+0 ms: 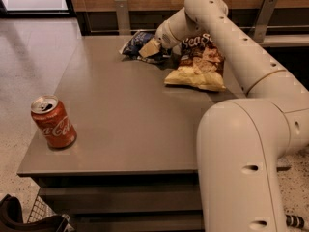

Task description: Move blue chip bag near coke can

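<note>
Blue chip bag [134, 43]: lying crumpled on the far part of the table [125, 120], directly at the gripper and partly under its tip.
Gripper [150, 48]: at the far end of the outstretched arm [231, 42], low over the table, in contact with the right edge of the blue chip bag.
Grip state: cannot tell; the view does not show whether the bag is clamped or only touched.
Coke can [53, 122]: upright near the front left corner of the table, well apart from the gripper, toward the camera and to its left.
Other item: tan Sea Salt bag [198, 69], flat on the table just right of the gripper and partly beneath the arm; not part of the task.
Done, by judgement: the reach to the bag is complete.
Left, by judgement: confirm a secure hold, lift the bag clear of the Sea Salt bag, carry it across to the can, set it down close by.
Progress: early; bag and can are well apart.
</note>
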Controlling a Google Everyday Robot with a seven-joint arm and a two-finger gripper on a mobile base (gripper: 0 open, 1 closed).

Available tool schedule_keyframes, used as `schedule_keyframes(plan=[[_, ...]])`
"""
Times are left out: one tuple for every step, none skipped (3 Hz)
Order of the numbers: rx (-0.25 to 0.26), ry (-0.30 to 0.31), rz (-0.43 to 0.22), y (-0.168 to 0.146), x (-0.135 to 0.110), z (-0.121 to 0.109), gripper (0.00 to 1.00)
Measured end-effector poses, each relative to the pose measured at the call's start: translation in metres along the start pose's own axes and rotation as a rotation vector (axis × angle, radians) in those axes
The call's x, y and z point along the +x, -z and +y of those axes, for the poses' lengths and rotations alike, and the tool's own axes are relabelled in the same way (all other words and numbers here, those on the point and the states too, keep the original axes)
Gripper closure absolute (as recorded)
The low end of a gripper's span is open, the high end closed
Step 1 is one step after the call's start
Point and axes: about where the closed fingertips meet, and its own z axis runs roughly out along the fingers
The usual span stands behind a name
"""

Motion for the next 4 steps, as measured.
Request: schedule_keyframes(plan=[[0.000,0.000,0.000,0.000,0.000,0.000,1.00],[0.000,0.000,0.000,0.000,0.000,0.000,1.00],[0.018,0.019,0.004,0.015,-0.008,0.013,1.00],[0.017,0.018,0.004,0.014,-0.008,0.012,1.00]])
